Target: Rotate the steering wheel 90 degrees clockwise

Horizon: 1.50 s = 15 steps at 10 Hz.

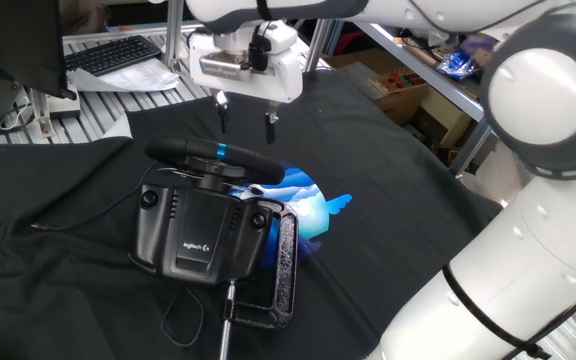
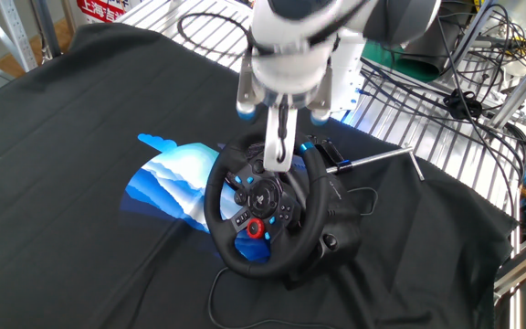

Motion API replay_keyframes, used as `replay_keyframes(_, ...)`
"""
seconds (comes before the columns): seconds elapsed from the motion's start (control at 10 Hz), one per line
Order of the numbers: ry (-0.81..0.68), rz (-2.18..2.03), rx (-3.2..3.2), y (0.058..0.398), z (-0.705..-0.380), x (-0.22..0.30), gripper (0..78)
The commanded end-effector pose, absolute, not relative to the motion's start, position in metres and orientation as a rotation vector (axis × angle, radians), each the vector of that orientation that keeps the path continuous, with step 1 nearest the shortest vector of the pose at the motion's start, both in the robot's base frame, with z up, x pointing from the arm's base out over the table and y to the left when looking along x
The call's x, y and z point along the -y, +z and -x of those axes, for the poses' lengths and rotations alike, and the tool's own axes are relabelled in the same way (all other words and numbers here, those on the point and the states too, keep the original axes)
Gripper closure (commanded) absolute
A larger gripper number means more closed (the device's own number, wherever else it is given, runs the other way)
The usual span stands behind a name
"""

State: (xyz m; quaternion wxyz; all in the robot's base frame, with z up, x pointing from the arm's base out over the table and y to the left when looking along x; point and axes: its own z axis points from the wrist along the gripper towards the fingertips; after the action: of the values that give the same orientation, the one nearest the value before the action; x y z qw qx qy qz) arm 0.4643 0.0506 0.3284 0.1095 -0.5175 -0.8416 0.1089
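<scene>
The steering wheel [image 1: 211, 154] shows edge-on as a black rim with a light-blue stripe, standing on its black Logitech base [image 1: 196, 228]. In the other fixed view the steering wheel [image 2: 214, 196] faces the camera, with buttons and a red dial on its hub. My gripper [image 1: 247, 119] hangs open just above and behind the top of the rim, with nothing between its fingers. From the other side the gripper [image 2: 278, 161] is seen edge-on, its fingers overlapping the upper rim in the picture.
A metal C-clamp [image 1: 280, 272] sits by the base on the table, which is draped in black cloth [image 1: 388, 170]. A blue-and-white sheet [image 2: 173, 172] lies under the wheel. A keyboard [image 1: 116, 52] sits at the back, with a wire rack and cables [image 2: 464, 64] nearby.
</scene>
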Motion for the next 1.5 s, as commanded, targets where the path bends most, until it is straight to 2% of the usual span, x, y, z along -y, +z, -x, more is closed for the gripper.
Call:
replay_keyframes(0.1,0.003,1.534,2.504,0.356,-0.467,-0.071,0.1)
replay_keyframes(0.4,-0.093,1.541,2.57,0.359,-0.472,-0.078,0.1)
replay_keyframes(0.6,-0.089,1.499,2.619,0.361,-0.474,-0.083,0.1)
replay_keyframes(0.8,-0.078,1.33,2.722,0.362,-0.476,-0.084,0.1)
replay_keyframes(1.0,-0.068,0.927,2.954,0.361,-0.479,-0.085,0.1)
replay_keyframes(1.1,-0.068,0.907,2.961,0.361,-0.48,-0.085,0.1)
replay_keyframes(1.3,0.036,0.617,3.061,0.361,-0.485,-0.087,0.1)
replay_keyframes(1.5,-0.014,0.421,3.092,0.36,-0.488,-0.088,0.1)
